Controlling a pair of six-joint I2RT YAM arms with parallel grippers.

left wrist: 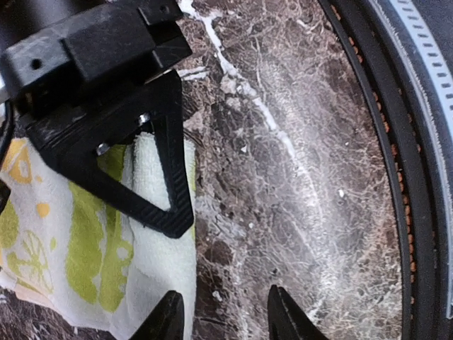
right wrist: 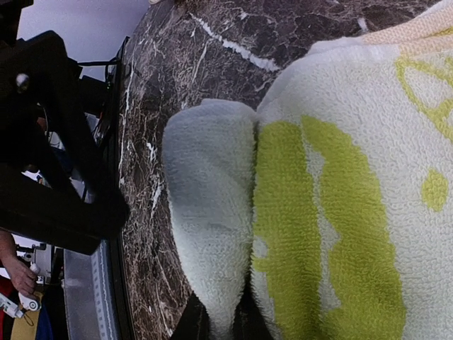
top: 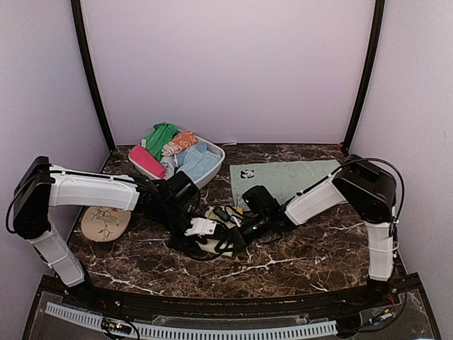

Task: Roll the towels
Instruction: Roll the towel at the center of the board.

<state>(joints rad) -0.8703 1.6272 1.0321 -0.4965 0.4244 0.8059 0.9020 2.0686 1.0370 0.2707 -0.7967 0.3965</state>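
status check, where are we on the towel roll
Left tool open over the marble tabletop, beside the yellow-lime towel. Right tool shut on a fold of it. Mint panda towel flat behind.

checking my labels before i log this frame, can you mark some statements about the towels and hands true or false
1. The mint towel lies flat on the table, right of the basket. True.
2. The pink towel is spread out on the table. False: it sits bunched in the basket.
3. The right hand pinches a fold of the yellow-lime towel. True.
4. The left hand is clamped on that towel too. False: it is open beside the towel's edge, with bare table showing in its gap.
5. The tan oval plate lies on the table's right side. False: it lies on the left side.
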